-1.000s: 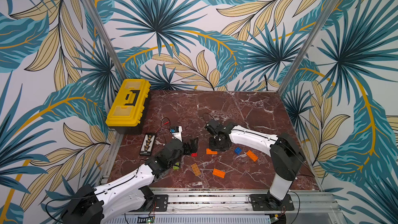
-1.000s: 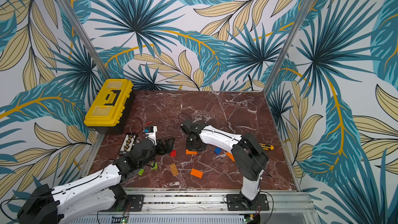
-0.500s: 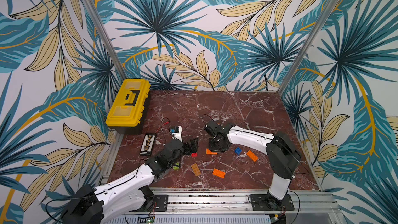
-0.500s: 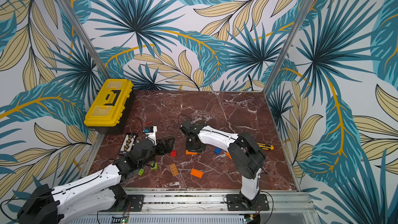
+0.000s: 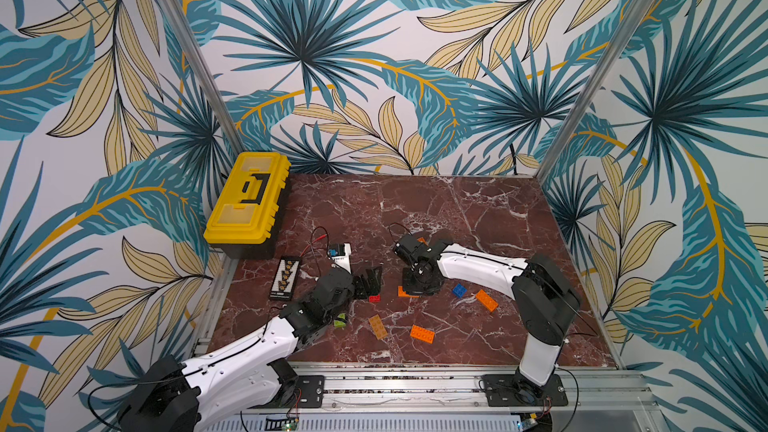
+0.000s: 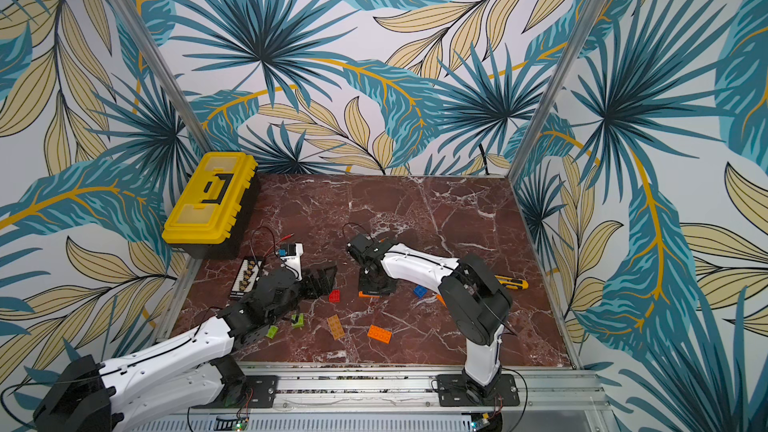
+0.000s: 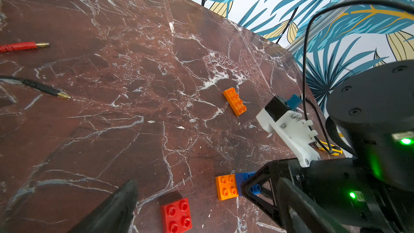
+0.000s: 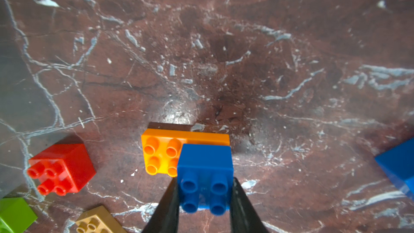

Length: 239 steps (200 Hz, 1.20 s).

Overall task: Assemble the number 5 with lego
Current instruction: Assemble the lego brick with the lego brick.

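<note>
Far left by the wall there's a yellow toolbox (image 5: 249, 197) w/ a black bit strip (image 5: 284, 278) just in front of it. The left gripper (image 5: 369, 282) is well above the marble table (image 5: 457, 209), fingers spread wide, nothing in them. A red 2x2 brick (image 5: 374, 297) sits below its tips.

Two lime bricks (image 6: 272, 331) lie beside that arm. Next come a tan long brick (image 5: 377, 326) and a flat orange brick (image 5: 422, 333) nearer the front edge.

Mid-table, the right gripper (image 8: 205, 182) is clamped on a blue 2x2 brick (image 8: 205, 160), which sits over one half of a long orange brick (image 8: 161, 153) lying flat, studs up.

Further right are a loose blue brick (image 5: 459, 289) and an angled orange brick (image 5: 486, 300). In a top view, a yellow utility knife (image 6: 511, 283) lies near the right wall. Btw, one more small orange brick (image 5: 421, 239) peeks out behind the right wrist.
</note>
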Motion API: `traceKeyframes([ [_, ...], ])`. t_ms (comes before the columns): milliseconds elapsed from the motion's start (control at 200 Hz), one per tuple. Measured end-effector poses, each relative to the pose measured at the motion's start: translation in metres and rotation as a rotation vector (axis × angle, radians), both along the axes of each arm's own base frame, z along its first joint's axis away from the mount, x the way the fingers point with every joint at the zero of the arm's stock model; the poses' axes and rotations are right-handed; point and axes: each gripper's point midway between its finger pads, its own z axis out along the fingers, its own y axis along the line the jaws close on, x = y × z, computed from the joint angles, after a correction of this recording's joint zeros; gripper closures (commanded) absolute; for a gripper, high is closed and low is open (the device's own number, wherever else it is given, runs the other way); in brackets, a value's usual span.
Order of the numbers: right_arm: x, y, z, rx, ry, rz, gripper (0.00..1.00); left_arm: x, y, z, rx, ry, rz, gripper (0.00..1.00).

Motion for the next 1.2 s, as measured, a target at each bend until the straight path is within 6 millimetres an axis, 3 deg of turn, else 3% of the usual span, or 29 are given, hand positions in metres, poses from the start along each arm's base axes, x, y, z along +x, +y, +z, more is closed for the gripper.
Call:
traceKeyframes([
  [396, 0.0, 0.0, -0.006, -0.015, 0.015, -0.003, 0.84, -0.001, 0.001, -0.002, 0.006, 0.007, 0.0, 0.0],
  [731, 0.0, -0.002, -0.011, -0.008, 0.046, 0.003, 0.82, -0.002, 0.003, 0.002, -0.012, 0.006, 0.011, 0.0],
  [811, 0.0, -0.002, -0.009, -0.005, 0.051, 0.008, 0.71, -0.002, 0.003, 0.002, -0.013, 0.006, 0.012, 0.0],
  [1016, 0.002, -0.004, -0.004, -0.017, 0.043, 0.024, 0.55, -0.002, 0.003, 0.003, -0.015, 0.005, 0.012, 0.0],
  [1197, 0.001, -0.019, -0.002, -0.07, 0.048, 0.023, 0.5, -0.002, 0.003, 0.002, -0.014, 0.005, 0.012, 0.0],
])
